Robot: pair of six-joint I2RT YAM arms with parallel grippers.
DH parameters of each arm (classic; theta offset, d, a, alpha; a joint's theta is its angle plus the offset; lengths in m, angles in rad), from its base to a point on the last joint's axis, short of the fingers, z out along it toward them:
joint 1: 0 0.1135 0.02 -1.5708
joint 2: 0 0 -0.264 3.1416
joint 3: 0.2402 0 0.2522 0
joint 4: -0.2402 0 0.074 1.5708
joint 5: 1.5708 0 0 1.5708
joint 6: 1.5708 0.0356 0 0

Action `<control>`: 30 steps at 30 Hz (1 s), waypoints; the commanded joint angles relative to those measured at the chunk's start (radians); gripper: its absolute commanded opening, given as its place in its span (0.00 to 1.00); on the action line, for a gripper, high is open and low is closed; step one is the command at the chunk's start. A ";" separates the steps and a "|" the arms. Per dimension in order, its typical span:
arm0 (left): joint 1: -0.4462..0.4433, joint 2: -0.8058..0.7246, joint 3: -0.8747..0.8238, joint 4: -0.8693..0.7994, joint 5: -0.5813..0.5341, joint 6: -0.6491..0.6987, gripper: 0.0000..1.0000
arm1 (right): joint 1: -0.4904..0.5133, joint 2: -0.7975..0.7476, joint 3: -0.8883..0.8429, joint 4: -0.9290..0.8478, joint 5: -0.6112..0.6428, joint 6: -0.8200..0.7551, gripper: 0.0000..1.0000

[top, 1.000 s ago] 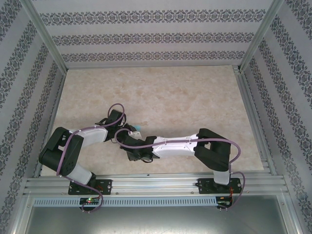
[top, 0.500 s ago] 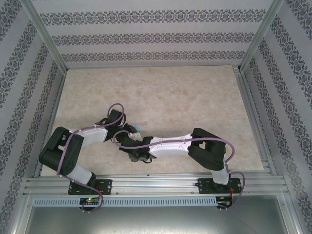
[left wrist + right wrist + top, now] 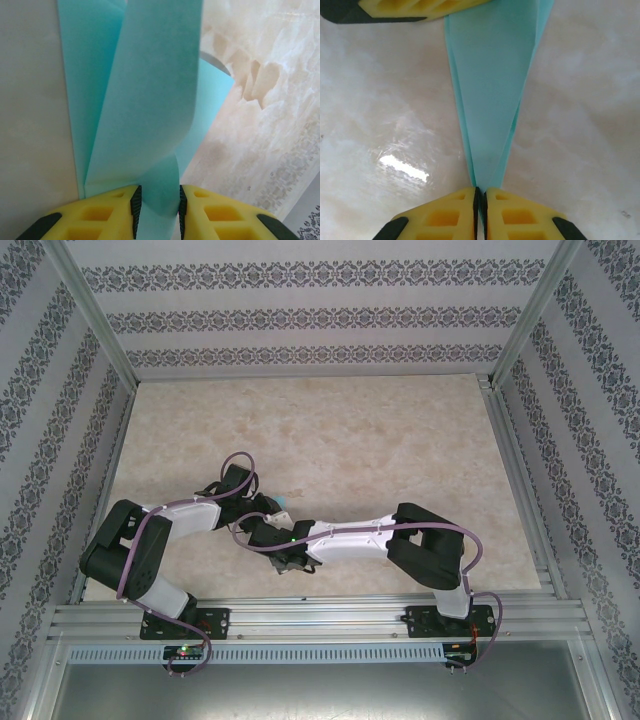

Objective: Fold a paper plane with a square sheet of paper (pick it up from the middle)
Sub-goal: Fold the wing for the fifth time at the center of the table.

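Right wrist: mid-fold, paper plane [image 3: 490, 75] held at one end, low over desk [image 3: 585, 125].
R end effector [image 3: 480, 192] pinched nearly closed on its tip; L end effector [image 3: 156, 195] is part open at wide end. Next prob. needs crease pressed w/o tearing.

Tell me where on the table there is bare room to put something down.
The far half of the table, up to the back wall, is bare; so is the strip between right arm and right rail. Crowded: near-left, where left tool and right tool work on the paper plane.
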 commanded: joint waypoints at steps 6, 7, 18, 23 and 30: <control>0.018 0.041 -0.017 -0.088 -0.039 -0.018 0.31 | 0.011 -0.026 -0.066 -0.038 0.039 -0.108 0.08; 0.018 0.041 -0.017 -0.087 -0.039 -0.019 0.31 | 0.013 -0.027 -0.072 -0.032 0.036 -0.108 0.09; 0.018 0.054 -0.015 -0.106 -0.045 -0.013 0.30 | -0.063 -0.254 -0.259 0.260 -0.131 0.003 0.33; 0.018 0.062 -0.004 -0.121 -0.044 -0.008 0.30 | -0.169 -0.327 -0.458 0.703 -0.378 0.138 0.31; 0.019 0.060 -0.001 -0.134 -0.041 -0.002 0.29 | -0.206 -0.210 -0.436 0.805 -0.467 0.241 0.14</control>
